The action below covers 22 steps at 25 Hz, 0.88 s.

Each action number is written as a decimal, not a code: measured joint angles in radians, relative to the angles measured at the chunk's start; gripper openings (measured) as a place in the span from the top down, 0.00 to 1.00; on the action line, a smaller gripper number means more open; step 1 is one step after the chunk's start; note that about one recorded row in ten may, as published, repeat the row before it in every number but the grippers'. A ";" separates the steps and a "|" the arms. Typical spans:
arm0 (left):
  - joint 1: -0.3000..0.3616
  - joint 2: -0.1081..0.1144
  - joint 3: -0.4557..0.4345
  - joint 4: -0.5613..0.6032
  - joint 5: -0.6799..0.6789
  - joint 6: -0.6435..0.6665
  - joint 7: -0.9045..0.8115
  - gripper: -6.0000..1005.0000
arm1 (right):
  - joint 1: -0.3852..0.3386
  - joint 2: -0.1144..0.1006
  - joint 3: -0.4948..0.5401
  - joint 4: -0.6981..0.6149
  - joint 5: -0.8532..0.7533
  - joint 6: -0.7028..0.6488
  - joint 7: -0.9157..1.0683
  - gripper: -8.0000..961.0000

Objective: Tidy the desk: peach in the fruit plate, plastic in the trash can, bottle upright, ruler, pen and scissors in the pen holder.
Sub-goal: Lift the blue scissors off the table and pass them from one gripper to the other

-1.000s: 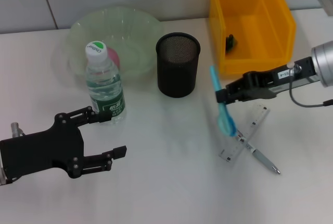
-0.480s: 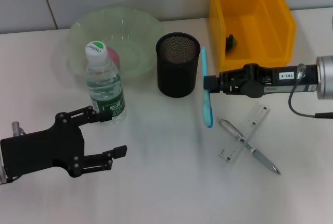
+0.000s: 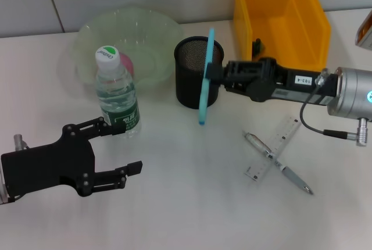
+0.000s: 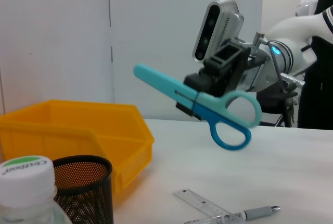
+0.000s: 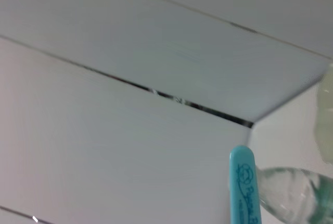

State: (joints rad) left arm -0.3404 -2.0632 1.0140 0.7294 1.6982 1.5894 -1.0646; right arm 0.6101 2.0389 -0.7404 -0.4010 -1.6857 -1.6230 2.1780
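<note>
Scissors (image 3: 204, 75) — light blue, in a closed sheath — hang in the air directly in front of the black mesh pen holder (image 3: 198, 71), roughly upright in the head view, their tip over the holder's rim and their handle loops well above the white desk (image 3: 186, 203). The right gripper (image 3: 218, 74) pinches them about midway along their length, its jaws pressed onto the blue body; the arm reaches in across the desk from the right. In the left wrist view the same scissors (image 4: 200, 104) appear tilted, blade end higher than the loops, clear above the tabletop.

On the desk near the right arm, 1 clear ruler (image 3: 273, 156) lies crossed by 1 pen (image 3: 278, 163) — the 2 are touching. The water bottle (image 3: 116, 96) stands upright with its cap on, just in front of the pale green fruit plate (image 3: 145, 32); something pink shows behind the bottle, inside the plate. A yellow bin (image 3: 290, 6) sits at the back right, with a small dark object inside it.

The left gripper (image 3: 119, 154) rests low at the near left, jaws spread and holding nothing, its upper finger just beside the bottle's base.
</note>
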 joint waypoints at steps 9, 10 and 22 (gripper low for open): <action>-0.008 0.000 0.000 0.002 -0.001 -0.002 0.000 0.34 | -0.012 0.021 0.000 0.142 0.207 0.004 -0.031 0.73; -0.008 0.000 0.000 0.002 -0.001 -0.002 0.000 0.34 | -0.013 0.032 0.000 0.177 0.252 -0.001 -0.040 0.73; -0.013 -0.001 0.000 0.006 -0.006 -0.002 0.005 0.34 | -0.005 0.049 -0.001 0.363 0.420 -0.003 -0.133 0.72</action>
State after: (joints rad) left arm -0.3531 -2.0644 1.0140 0.7352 1.6924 1.5876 -1.0592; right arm 0.6049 2.0874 -0.7417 -0.0378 -1.2661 -1.6260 2.0451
